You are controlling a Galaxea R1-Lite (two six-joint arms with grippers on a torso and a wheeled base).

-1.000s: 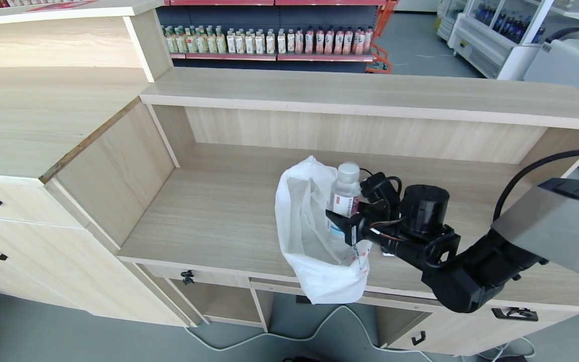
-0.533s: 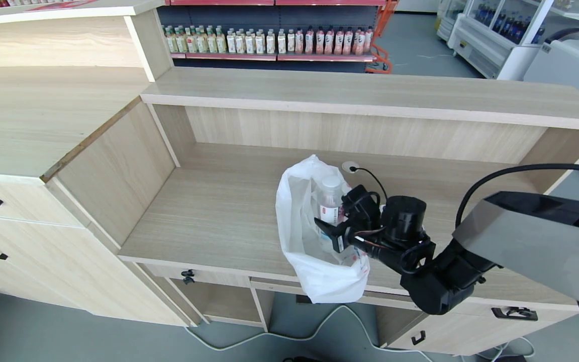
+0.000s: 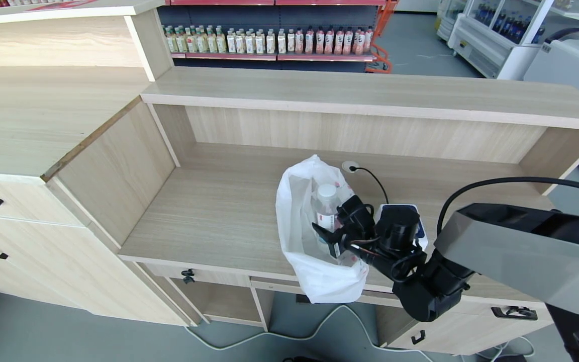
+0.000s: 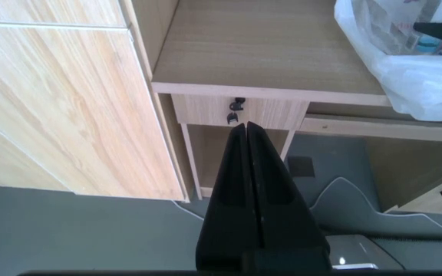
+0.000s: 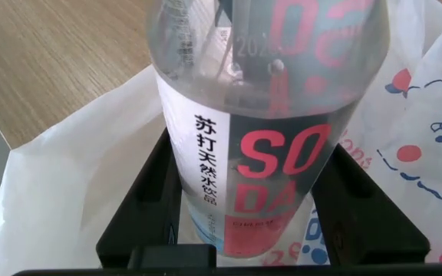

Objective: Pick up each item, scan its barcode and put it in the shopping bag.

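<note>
- The right hand (image 3: pixel 332 225) is clenched on the soda bottle (image 3: pixel 325 200). The right wrist view shows the right hand (image 5: pixel 259 218) with one finger pressed to each side of the label of the soda bottle (image 5: pixel 263 115).
- The bottle stands upright, its lower half sunk in the open mouth of the shopping bag (image 3: pixel 294 226) and its cap just above the rim.
- The bag sits on the table (image 3: pixel 209 216) at the front edge, with its bottom drooping over that edge.
- The left hand (image 4: pixel 247 136) is closed on nothing, fingers pressed flat together. It is held well above the height of the table top, well apart from the shopping bag (image 4: pixel 413 65).
- Progress, as I judge it: this bottle is at the bagging step, lowered in but not yet let go. Whether its barcode was read cannot be told from here.
- What is left is to open the right hand and lift it clear of the plastic.
- What lies under the bottle in the bag is hidden.
- Count: one bottle, one bag and one white-and-blue device (image 3: pixel 419 223) on the table beside the right wrist, perhaps the scanner.
</note>
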